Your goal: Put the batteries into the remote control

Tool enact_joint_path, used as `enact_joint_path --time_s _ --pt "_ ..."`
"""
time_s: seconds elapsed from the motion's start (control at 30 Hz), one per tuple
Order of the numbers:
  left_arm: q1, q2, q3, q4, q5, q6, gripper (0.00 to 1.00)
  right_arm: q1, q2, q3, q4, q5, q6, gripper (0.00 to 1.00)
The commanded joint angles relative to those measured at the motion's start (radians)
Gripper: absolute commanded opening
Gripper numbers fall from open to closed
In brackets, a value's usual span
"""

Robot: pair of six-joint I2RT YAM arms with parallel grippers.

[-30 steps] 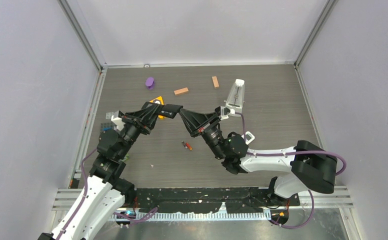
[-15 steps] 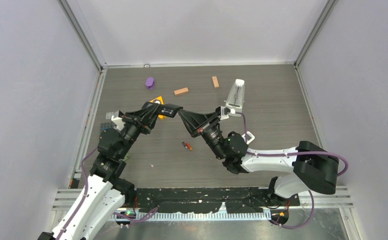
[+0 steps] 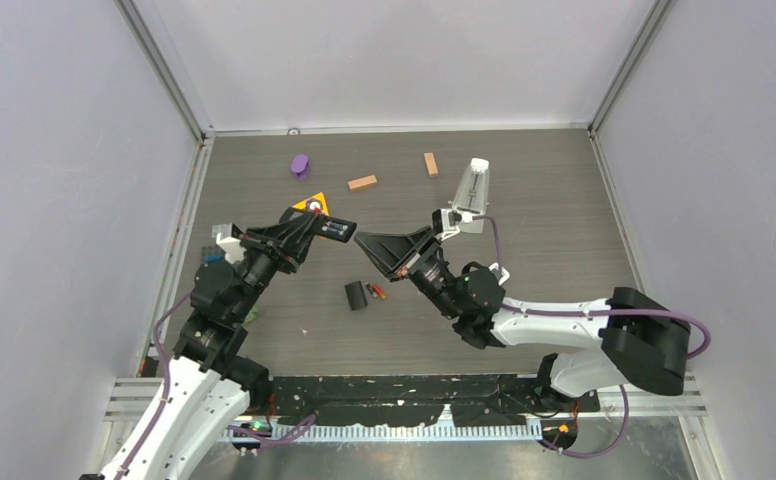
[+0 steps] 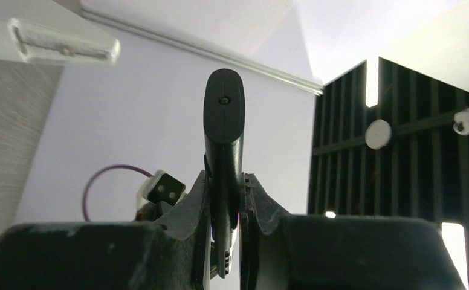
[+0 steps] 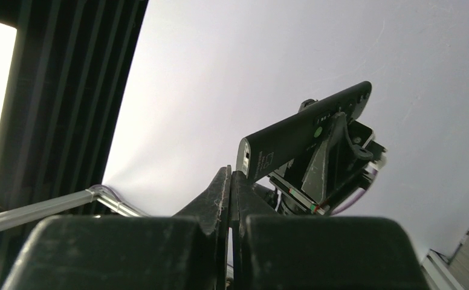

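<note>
My left gripper (image 3: 311, 226) is shut on a black remote (image 3: 332, 230) and holds it in the air above the table; in the left wrist view the remote (image 4: 223, 118) stands up between the jaws of the left gripper (image 4: 226, 187). My right gripper (image 3: 363, 242) is shut and empty, its tip a short gap to the right of the remote's end. The right wrist view shows the right gripper (image 5: 231, 178) shut and the remote (image 5: 304, 130) just beyond it. Two small batteries (image 3: 373, 291), one red-orange and one dark, lie on the table beside a small black piece (image 3: 355, 295).
On the far part of the table are a purple object (image 3: 300, 165), two orange-brown blocks (image 3: 362, 182) (image 3: 430, 164), a white device (image 3: 472, 188) and a yellow-orange triangle (image 3: 311, 203) half hidden by my left gripper. Grey walls enclose three sides.
The two grippers have hardly moved. A small black piece now lies on the table beside the batteries.
</note>
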Motion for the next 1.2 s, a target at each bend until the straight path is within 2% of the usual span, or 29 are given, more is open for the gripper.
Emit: enact_joint_path --time_s 0.0,0.1,0.2,0.23,0.27,0.3,0.4,0.43,0.5,0.6,0.63,0.77,0.87,1.03,1.17 --pt "0.000 -0.031 0.064 -0.143 -0.068 0.148 0.00 -0.035 -0.120 -0.053 -0.106 -0.039 -0.068 0.05" --pt "0.002 -0.058 0.079 -0.282 -0.185 0.287 0.00 -0.053 -0.232 -0.055 -0.304 -0.061 -0.180 0.07" --pt "0.002 -0.086 0.091 -0.405 -0.279 0.434 0.00 -0.056 -0.327 0.025 -0.729 -0.073 -0.393 0.15" --pt "0.002 -0.095 0.094 -0.442 -0.303 0.478 0.00 -0.056 -0.332 0.085 -0.827 -0.069 -0.442 0.21" --pt "0.002 -0.103 0.095 -0.469 -0.330 0.544 0.00 -0.056 -0.327 0.124 -1.060 -0.053 -0.534 0.25" --pt "0.002 -0.112 0.094 -0.496 -0.352 0.584 0.00 -0.056 -0.314 0.196 -1.123 -0.049 -0.580 0.32" --pt "0.002 -0.133 0.086 -0.562 -0.409 0.674 0.00 -0.060 -0.178 0.394 -1.458 -0.090 -0.842 0.48" --pt "0.002 -0.137 0.088 -0.587 -0.426 0.693 0.00 -0.060 -0.139 0.437 -1.576 -0.110 -0.907 0.61" --pt "0.002 -0.147 0.099 -0.638 -0.473 0.737 0.00 -0.059 -0.016 0.553 -1.726 -0.111 -1.064 0.73" --pt "0.004 -0.164 0.137 -0.710 -0.573 0.798 0.00 -0.062 0.125 0.624 -1.779 -0.060 -1.303 0.78" --pt "0.003 -0.167 0.155 -0.733 -0.608 0.821 0.00 -0.064 0.166 0.631 -1.782 -0.075 -1.423 0.78" --pt "0.003 -0.150 0.242 -0.805 -0.701 0.920 0.00 -0.066 0.262 0.664 -1.770 -0.212 -1.729 0.76" --pt "0.004 -0.137 0.294 -0.841 -0.726 0.967 0.00 -0.088 0.322 0.714 -1.778 -0.331 -1.884 0.71" --pt "0.003 -0.137 0.313 -0.817 -0.693 1.019 0.00 -0.129 0.383 0.706 -1.637 -0.507 -2.097 0.71" --pt "0.003 -0.123 0.338 -0.803 -0.667 1.041 0.00 -0.152 0.461 0.753 -1.660 -0.605 -2.231 0.72"
